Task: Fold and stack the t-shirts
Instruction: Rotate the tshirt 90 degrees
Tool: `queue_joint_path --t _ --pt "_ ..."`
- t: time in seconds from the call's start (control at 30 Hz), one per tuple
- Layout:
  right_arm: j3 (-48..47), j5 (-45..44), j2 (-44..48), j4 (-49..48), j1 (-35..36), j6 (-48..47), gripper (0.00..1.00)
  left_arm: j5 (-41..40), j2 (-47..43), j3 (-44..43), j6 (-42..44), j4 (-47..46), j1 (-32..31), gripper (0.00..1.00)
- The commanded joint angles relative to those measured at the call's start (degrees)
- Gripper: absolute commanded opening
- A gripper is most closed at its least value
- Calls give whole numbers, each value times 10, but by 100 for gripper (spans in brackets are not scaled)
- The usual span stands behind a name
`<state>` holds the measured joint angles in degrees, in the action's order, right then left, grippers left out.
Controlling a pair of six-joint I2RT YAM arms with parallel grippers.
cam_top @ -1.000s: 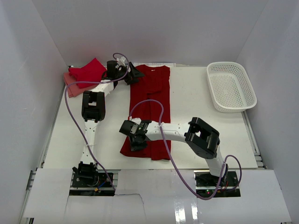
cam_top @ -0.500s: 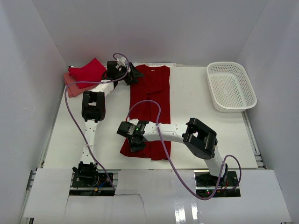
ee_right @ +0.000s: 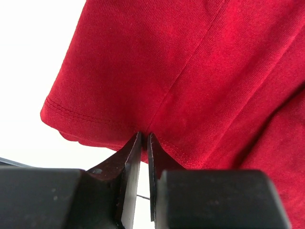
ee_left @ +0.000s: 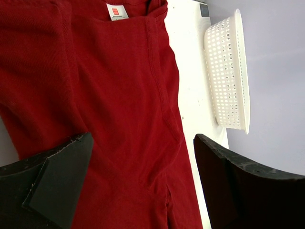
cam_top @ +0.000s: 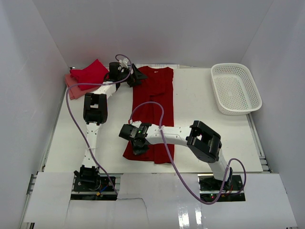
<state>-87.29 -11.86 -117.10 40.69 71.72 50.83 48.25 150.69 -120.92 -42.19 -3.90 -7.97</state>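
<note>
While tight on t-shirt [ee_right: 190,71] (hem), right pincer [ee_right: 144,136]

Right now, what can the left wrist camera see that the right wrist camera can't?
Only the left wrist view shows the white basket, the neck label and the left tool, which is wide open. Only the right wrist view shows the stitched hem, with the right tool pinched shut on it. Both show the red t-shirt lying on the white table.
</note>
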Motion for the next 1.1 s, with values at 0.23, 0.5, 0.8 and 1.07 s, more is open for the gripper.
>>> queue_joint_path --t 0.23,0.5,0.8,1.07 --pt "-6 -29 78 27 6 15 17 7 2 -24 12 2 1 98" --pt "55 -32 130 8 8 33 17 7 3 -27 15 6 2 98" --pt "136 -41 193 -4 8 60 17 5 3 -28 20 10 2 98" --pt "193 -46 238 -14 7 80 17 4 2 -28 25 14 2 98"
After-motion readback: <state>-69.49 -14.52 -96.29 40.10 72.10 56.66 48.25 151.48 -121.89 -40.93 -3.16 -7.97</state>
